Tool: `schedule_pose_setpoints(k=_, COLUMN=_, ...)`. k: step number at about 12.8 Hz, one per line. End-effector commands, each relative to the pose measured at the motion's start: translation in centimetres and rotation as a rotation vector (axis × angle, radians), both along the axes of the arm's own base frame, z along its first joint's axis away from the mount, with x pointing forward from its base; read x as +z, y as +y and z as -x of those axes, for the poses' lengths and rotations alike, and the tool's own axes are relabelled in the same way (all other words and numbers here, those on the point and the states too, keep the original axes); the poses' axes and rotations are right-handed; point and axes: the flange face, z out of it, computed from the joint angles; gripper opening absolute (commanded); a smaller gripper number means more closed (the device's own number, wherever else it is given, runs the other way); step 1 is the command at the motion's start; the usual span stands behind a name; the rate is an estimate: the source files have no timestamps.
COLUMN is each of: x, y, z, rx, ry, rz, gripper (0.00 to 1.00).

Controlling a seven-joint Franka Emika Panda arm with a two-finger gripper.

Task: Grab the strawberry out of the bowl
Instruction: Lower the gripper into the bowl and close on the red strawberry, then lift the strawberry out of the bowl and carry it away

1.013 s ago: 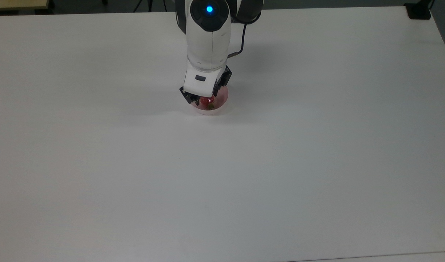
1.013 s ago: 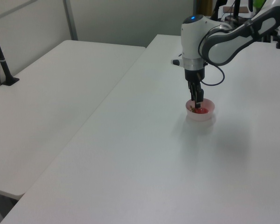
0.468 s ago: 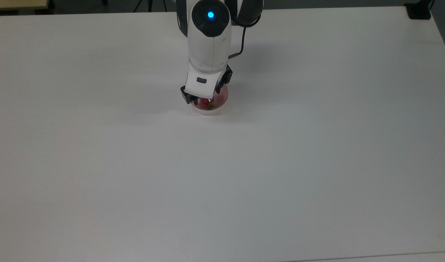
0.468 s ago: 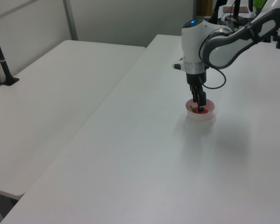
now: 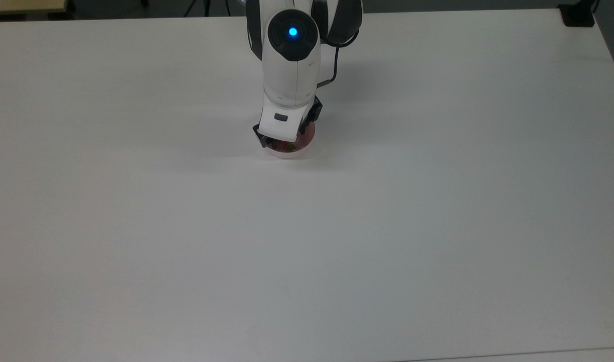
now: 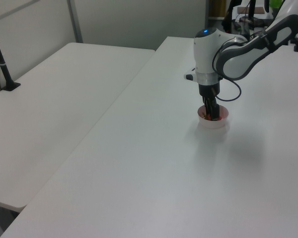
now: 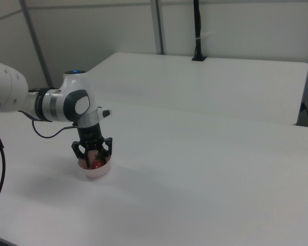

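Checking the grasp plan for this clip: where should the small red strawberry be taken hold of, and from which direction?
Grip the small red strawberry across its rounded sides, coming straight down from above. It lies low inside the pale pink round plastic bowl, whose walls block any sideways approach. The tool already points down into the bowl, a finger on either side of the fruit in the right view.

I see the table [image 5: 437,226] open on every side of the bowl [image 7: 95,170]; nothing else stands on its surface, so sideways passage is free all round. My pincer [image 7: 93,158] sits down inside the bowl, fingers spread either side of the strawberry [image 7: 96,164], with the bowl wall close around them as the one near obstacle. A black cable [image 5: 333,65] loops off the arm at the top view's right. A second tabletop [image 6: 54,109] lies right up against this one.
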Motion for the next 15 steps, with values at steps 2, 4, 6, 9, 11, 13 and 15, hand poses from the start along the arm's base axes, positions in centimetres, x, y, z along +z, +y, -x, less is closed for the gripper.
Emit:
schedule_pose_setpoints(k=2, x=0.3, y=0.3, z=0.2, rx=-0.018, ry=-0.026, rz=0.011, gripper=0.24)
schedule_pose_setpoints(k=4, x=0.4, y=0.3, z=0.2, rx=-0.053, ry=-0.029, rz=0.011, gripper=0.19)
schedule_pose_setpoints(k=6, x=0.9, y=-0.1, z=0.1, rx=-0.065, ry=-0.033, rz=0.011, gripper=0.19)
schedule_pose_setpoints(k=9, x=2.9, y=-0.4, z=0.1, rx=-0.073, ry=-0.06, rz=0.009, gripper=0.19)
schedule_pose_setpoints(k=11, x=5.4, y=-1.6, z=-0.1, rx=-0.087, ry=-0.077, rz=0.01, gripper=0.19)
schedule_pose_setpoints(k=13, x=7.6, y=-3.0, z=-0.5, rx=-0.115, ry=-0.075, rz=0.014, gripper=0.2)
schedule_pose_setpoints(k=15, x=9.8, y=-5.2, z=-0.7, rx=-0.125, ry=-0.077, rz=0.021, gripper=0.2)
